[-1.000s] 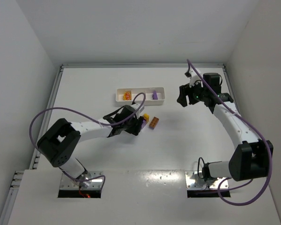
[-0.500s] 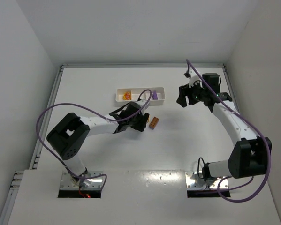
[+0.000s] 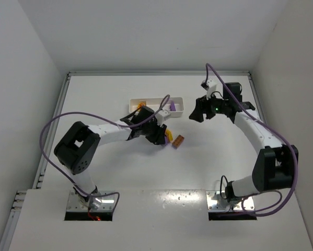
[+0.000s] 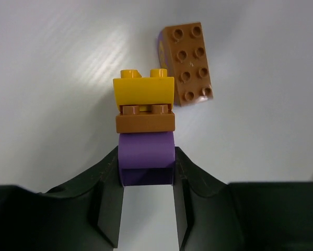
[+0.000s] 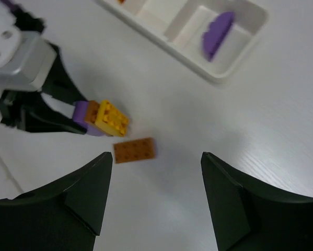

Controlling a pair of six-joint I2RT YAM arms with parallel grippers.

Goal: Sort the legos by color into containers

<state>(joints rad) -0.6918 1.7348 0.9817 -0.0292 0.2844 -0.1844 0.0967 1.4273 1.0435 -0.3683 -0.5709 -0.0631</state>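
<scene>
White table [image 3: 119, 172]; left gripper [image 4: 146, 167] clamps stacked legos [image 4: 145, 112]; right gripper [image 5: 156, 157] gapes wide.

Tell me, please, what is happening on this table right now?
The left gripper is shut on the purple brick of a small stack, with a thin orange brick and a yellow brick stuck to it. A loose orange brick lies beside it. The right gripper hangs open and empty near the white tray, whose end compartment holds a purple piece.

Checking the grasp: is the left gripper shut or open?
Shut: left gripper fingers clamp the purple brick, one end of the stack.
</scene>
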